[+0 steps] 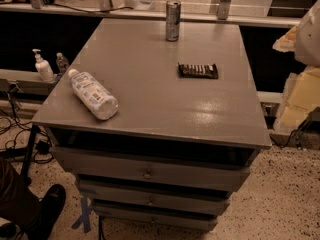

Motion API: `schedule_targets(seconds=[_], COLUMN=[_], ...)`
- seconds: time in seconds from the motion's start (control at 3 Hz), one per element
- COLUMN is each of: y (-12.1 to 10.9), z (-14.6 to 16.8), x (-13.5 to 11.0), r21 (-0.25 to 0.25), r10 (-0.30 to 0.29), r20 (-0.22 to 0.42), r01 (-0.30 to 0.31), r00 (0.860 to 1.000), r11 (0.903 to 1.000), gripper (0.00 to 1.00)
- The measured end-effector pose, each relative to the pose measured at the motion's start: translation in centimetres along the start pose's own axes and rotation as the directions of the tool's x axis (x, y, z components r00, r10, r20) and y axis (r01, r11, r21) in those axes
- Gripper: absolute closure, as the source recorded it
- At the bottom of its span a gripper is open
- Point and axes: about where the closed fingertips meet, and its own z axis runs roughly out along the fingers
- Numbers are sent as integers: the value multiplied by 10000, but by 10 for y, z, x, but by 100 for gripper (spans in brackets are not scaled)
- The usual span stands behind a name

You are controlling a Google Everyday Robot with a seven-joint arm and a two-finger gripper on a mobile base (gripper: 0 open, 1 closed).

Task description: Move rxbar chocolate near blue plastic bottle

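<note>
- I can pick out the gripper in my view. A pale bulky shape (307, 34) at the right edge may be part of the arm, so I judge the gripper is in view on that side. Whether it is spread or closed, I cannot tell.
- The bar (198, 70) lies flat on the cabinet top (150, 114), right of centre and towards the back. Nothing touches it.
- Its long axis runs left to right across my view, roughly parallel to the cabinet's front edge. I judge a pinch across the narrow width is called for, approaching from above.
- The bottle (93, 94) lies on its side near the front-left corner, set diagonally with its cap pointing back-left. It is well apart from the bar.
- If the arm is on the right, the bar lies to its left, and the carry runs further left and forwards.
- A can (173, 20) stands upright at the back edge, behind the bar and outside that path.
</note>
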Motion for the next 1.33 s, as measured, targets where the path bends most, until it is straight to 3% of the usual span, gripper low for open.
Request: schedule_targets(seconds=[0.33,0.67,1.33], y=[0,-10,-79], z=[0,19,103], x=[0,-2,-25], r21=[27,199,588], r10=[6,207,1050], r20=[19,469,2234], r01=[-6,-216,-1210], r00=[10000,9987,9691], r11=[10000,9996,9909], gripper=[0,0,0])
